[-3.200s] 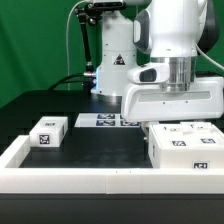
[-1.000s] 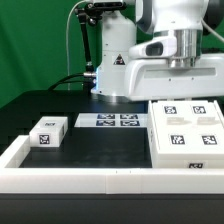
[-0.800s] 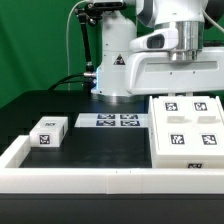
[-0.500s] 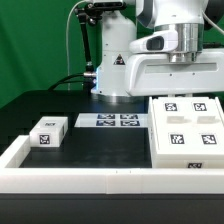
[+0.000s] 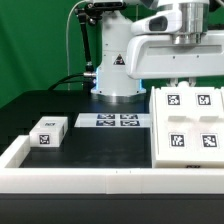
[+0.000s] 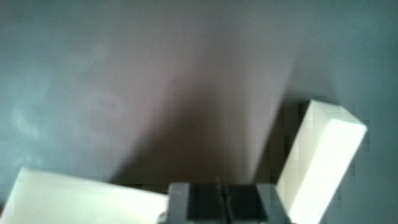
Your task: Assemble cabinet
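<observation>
Gripper (image 5: 181, 84) hangs over the far edge of the cabinet (image 5: 187, 128). The cabinet is tipped up, its far side lifted off the bench (image 5: 100, 145), directly under the jaws and reaching from them toward the exterior camera. In the wrist view the gripper (image 6: 217, 203) shows its jaws pressed together with a thin part of the cabinet's far side between them.

Handling, my judgement:
- The cabinet is a rigid white plastic box and the biggest loose item. It is probably hollow and light for its bulk, and it won't deform under a pinch.
- The faces look smooth, so I expect slip if the grip is shallow.
- The body is far wider than the jaws could straddle. I would take it by a thin wall or edge lip, near the middle of a side so it does not swing, or else push it flat along the bench.
- I would keep the pads off the tags.

Count:
- Cabinet: one. It has four tags on its top face and one on the front face.
- Small tagged block (image 5: 47, 132): one, well apart from the jaws toward the exterior view's left.
- Marker board (image 5: 108, 121): one, between the block and the jaws.
- Low white rail (image 5: 90, 181): runs along the front and one side. I cannot tell if it is a single piece.
- The wrist view shows two white slabs (image 6: 320, 150) beside the jaws. I cannot tell which parts they are.
</observation>
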Robot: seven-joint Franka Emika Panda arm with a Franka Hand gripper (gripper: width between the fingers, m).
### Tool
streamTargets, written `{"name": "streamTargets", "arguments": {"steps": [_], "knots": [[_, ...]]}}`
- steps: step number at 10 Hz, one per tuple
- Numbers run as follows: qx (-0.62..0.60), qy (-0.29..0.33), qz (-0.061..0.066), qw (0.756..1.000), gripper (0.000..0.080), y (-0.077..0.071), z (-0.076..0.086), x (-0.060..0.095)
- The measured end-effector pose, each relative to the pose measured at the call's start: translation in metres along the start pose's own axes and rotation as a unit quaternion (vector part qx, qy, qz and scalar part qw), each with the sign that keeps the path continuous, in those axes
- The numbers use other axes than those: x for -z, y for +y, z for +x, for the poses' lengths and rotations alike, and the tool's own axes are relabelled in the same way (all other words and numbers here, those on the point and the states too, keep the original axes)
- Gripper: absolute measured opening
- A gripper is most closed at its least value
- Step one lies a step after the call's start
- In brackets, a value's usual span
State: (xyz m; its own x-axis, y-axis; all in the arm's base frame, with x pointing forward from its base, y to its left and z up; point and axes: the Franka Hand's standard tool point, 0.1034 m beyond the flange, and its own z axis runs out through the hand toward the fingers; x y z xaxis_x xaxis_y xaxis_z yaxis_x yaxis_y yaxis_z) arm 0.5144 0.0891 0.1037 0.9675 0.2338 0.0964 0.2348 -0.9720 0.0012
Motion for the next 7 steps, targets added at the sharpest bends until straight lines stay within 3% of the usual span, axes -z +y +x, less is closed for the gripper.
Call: {"name": "streamTargets", "arguments": {"steps": [3, 7], "knots": [[0.001, -0.004, 0.000, 1.000, 0.0002, 0.001, -0.004, -0.003], [0.000, -0.021, 0.001, 1.000, 0.0002, 0.011, 0.010, 0.014]]}}
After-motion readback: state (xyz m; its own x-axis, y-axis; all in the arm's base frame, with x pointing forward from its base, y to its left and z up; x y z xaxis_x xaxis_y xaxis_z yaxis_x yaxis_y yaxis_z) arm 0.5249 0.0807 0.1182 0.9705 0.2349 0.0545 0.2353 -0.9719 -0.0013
